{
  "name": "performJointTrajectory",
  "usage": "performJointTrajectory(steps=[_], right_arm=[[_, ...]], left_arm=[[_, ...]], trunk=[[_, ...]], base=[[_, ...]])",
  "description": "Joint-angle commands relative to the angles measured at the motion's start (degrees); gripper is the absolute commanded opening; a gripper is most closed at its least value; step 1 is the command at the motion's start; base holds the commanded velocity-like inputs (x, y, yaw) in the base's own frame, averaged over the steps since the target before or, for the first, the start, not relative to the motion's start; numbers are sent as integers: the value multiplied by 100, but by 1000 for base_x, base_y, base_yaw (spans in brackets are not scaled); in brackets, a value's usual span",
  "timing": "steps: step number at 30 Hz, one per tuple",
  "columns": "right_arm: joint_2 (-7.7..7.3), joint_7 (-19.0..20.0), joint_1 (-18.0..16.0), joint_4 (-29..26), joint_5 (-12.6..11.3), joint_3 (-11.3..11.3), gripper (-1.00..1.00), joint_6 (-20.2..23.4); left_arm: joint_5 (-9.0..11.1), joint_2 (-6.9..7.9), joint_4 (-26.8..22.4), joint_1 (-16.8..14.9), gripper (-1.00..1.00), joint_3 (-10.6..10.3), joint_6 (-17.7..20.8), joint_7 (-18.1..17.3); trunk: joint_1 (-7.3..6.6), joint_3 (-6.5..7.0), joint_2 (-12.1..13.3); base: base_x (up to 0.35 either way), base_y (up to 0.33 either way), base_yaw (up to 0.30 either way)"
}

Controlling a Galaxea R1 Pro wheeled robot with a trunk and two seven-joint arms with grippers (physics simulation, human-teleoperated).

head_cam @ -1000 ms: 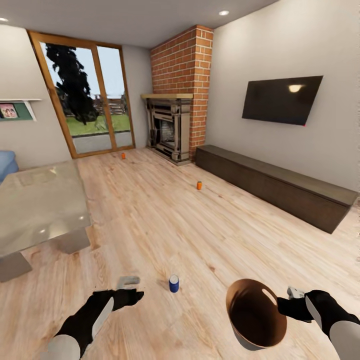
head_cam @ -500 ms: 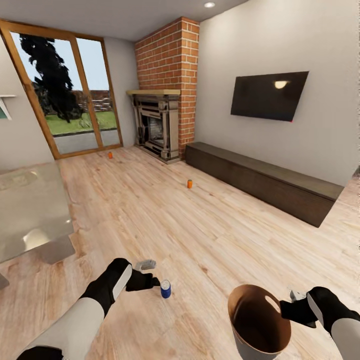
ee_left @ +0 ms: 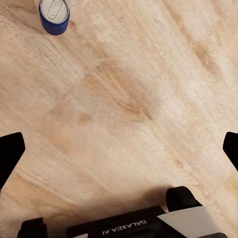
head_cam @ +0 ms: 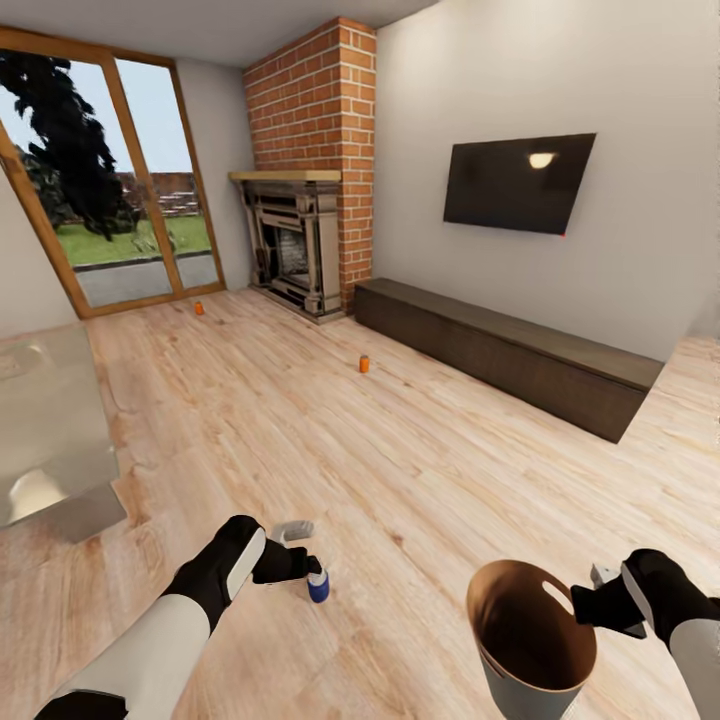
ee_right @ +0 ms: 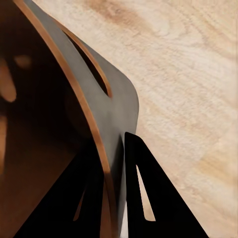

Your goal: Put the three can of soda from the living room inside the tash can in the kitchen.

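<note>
Since half a second ago, the left claw [head_cam: 308,572] has been closing in on the blue can [head_cam: 318,586], now sitting right against it from the head view, while the whole scene is sliding leftwards as the camera turns. From up there, the right claw [head_cam: 602,602] is clamping the rim of the tash can [head_cam: 533,680], which is hanging tilted above the plank floor [head_cam: 400,460], its brown inside bare. One orange can [head_cam: 365,364] is standing on the floor near the long dark cabinet [head_cam: 505,350], another orange can [head_cam: 199,308] far off by the glass door [head_cam: 120,235]. A glass-topped bench [head_cam: 45,430] is showing beside the left arm.

Looking along the left wrist, the claw [ee_left: 119,148] is spread wide, its fingers [ee_left: 10,153] apart and holding nothing; the blue can [ee_left: 54,16] is standing upright beyond them, grey top showing. "GALAXEA A1" is reading upside down on the wrist housing [ee_left: 119,229].

Along the right wrist, the fingers [ee_right: 144,198] are pinching the bin's wall [ee_right: 116,106] just below its slot handle [ee_right: 89,62].
</note>
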Motion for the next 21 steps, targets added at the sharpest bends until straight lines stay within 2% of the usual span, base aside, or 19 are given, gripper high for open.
performJointTrajectory(steps=[1,13,21], right_arm=[[4,29,-6,-2,-91,-3,-100,22],[-21,3,-329,-56,-84,51,-100,169],[-30,-4,-726,-66,-79,388,-100,458]], left_arm=[[0,1,0,0,100,0,-1,0],[-2,9,-5,9,100,3,-9,-3],[-8,13,6,9,100,1,-11,-3]], trunk=[[0,-7,0],[0,-92,0],[0,-130,0]], base=[[291,0,-108],[319,0,-37],[309,0,-2]])
